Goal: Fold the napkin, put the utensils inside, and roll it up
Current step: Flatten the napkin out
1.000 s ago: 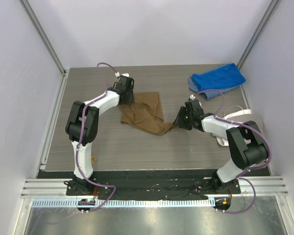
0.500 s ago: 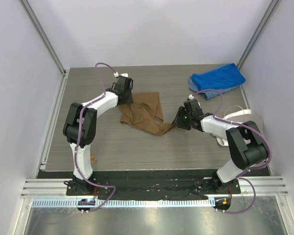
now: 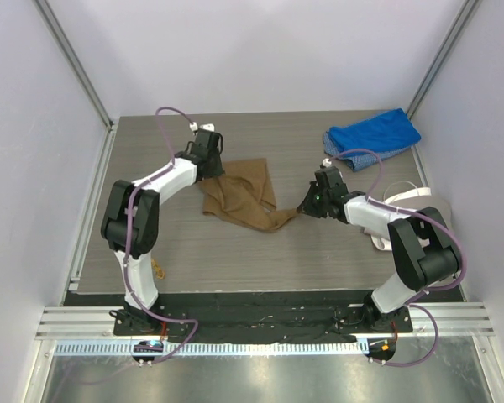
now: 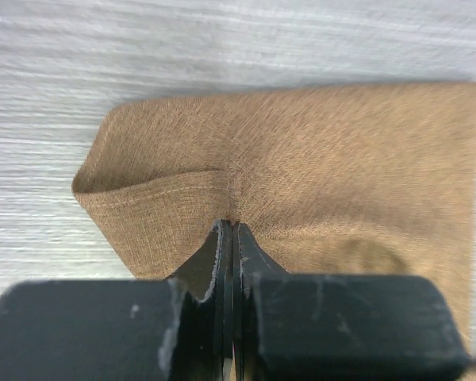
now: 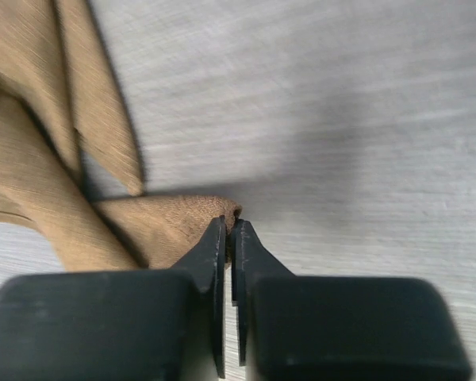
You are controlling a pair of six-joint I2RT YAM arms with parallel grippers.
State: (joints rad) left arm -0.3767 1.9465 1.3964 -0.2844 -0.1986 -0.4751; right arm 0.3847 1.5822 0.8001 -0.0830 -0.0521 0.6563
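One tan napkin (image 3: 239,195) lies rumpled in the middle of the table (image 3: 319,252). Two grippers clamp it. The left gripper (image 4: 228,232) has its jaws pressed together on a folded edge at the cloth's 10 o'clock. The right gripper (image 5: 228,228) pinches the corner at its 4 o'clock. One small gold spoon (image 3: 160,270) lies at the table's 7 o'clock, and one blue cloth (image 3: 374,134) at 1 o'clock.

Crumpled tan napkin (image 3: 239,195), 1 corner folded; gold spoon (image 3: 160,269) well apart.
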